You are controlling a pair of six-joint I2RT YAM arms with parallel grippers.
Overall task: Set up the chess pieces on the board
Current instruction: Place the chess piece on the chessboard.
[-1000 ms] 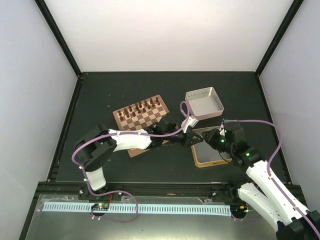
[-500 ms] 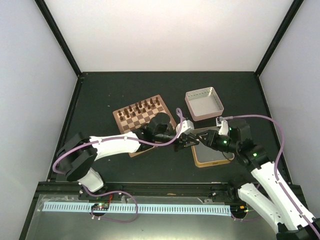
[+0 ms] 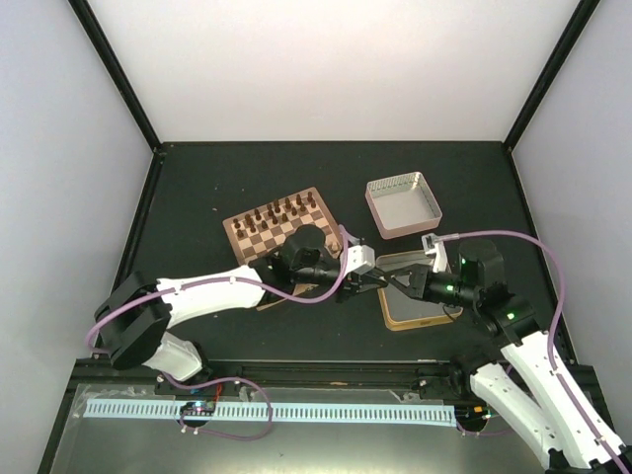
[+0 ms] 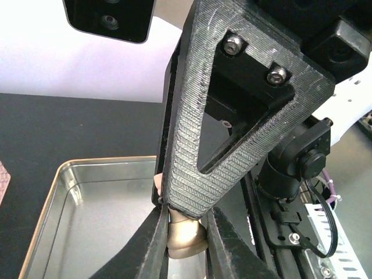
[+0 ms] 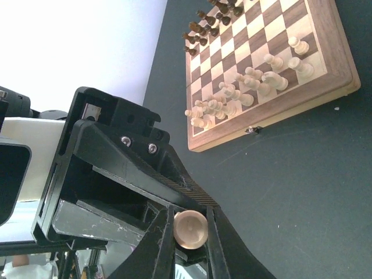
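The left gripper [image 4: 185,221] and the right gripper [image 5: 190,215] meet tip to tip above the dark table [image 3: 326,326], both closed on a pale cream chess piece [image 5: 192,228]. Each one blocks the way straight ahead of the other, and the shallow gold rectangular tin [image 3: 420,314] lies just beside them. On the square wooden chessboard [image 3: 286,235] the near rows are crowded with pale pieces [image 5: 244,87] and the far rows with dark brown pieces [image 3: 276,212]; the middle rows are free, and the left arm [image 3: 217,286] crosses its near edge.
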